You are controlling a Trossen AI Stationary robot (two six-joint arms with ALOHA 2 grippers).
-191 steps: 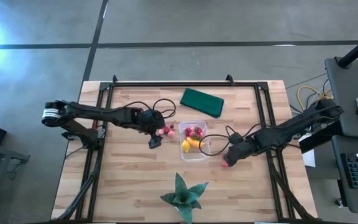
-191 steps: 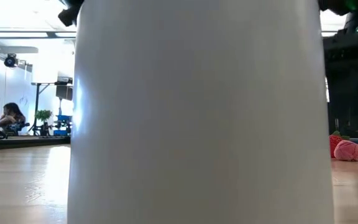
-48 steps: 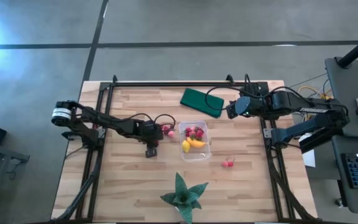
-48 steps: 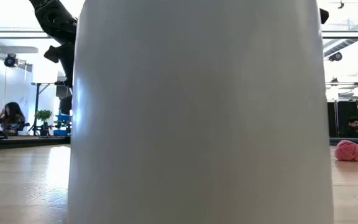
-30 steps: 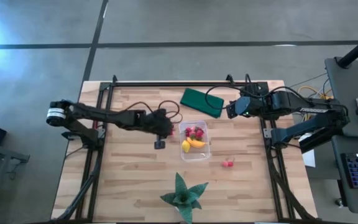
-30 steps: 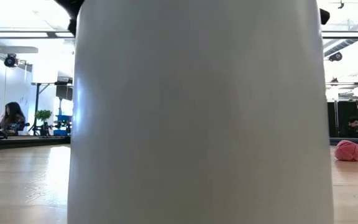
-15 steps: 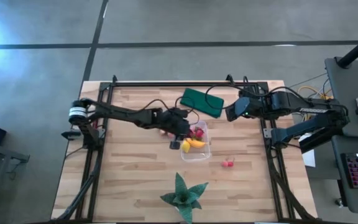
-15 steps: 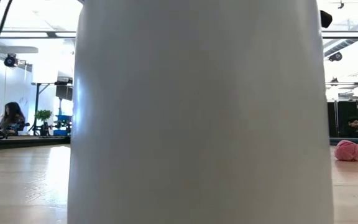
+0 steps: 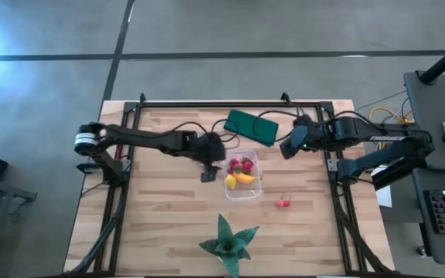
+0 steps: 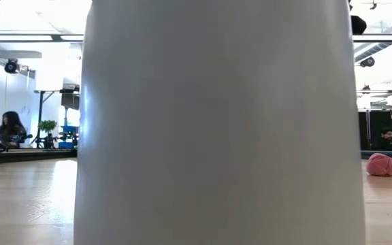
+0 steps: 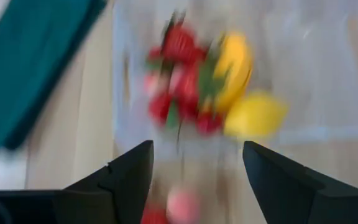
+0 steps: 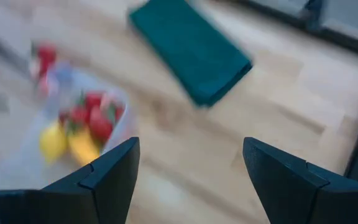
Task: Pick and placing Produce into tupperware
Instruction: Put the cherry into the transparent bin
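Observation:
The clear tupperware [image 9: 253, 188] stands mid-table and holds red berries [image 9: 242, 164], a banana [image 9: 243, 177] and a lemon [image 9: 230, 183]. My left gripper [image 9: 216, 160] hovers open at the tub's left side. In its wrist view a pink piece [image 11: 182, 203] and a red piece [image 11: 154, 216] lie blurred on the wood short of the tub's wall [image 11: 123, 118], between the fingers' lines and untouched. Two more small pieces [image 9: 283, 203] rest on the table right of the tub. My right gripper [image 9: 286, 147] hangs open over the far right, with nothing between its fingers [image 12: 104, 174].
A flat dark green rectangle [image 9: 251, 127] lies behind the tub. A green star-shaped leafy object [image 9: 226, 241] sits at the near edge. A wide white thing [image 10: 216, 122] fills the low view, with two pink-red pieces [image 10: 381, 165] beside it. People sit in the room beyond.
My left gripper has travelled toward the table's right edge, from over the loose berries to the tub's left side, reaching over its rim half a second ago and then drawing back a little. My right gripper has risen and moved toward the table's far side.

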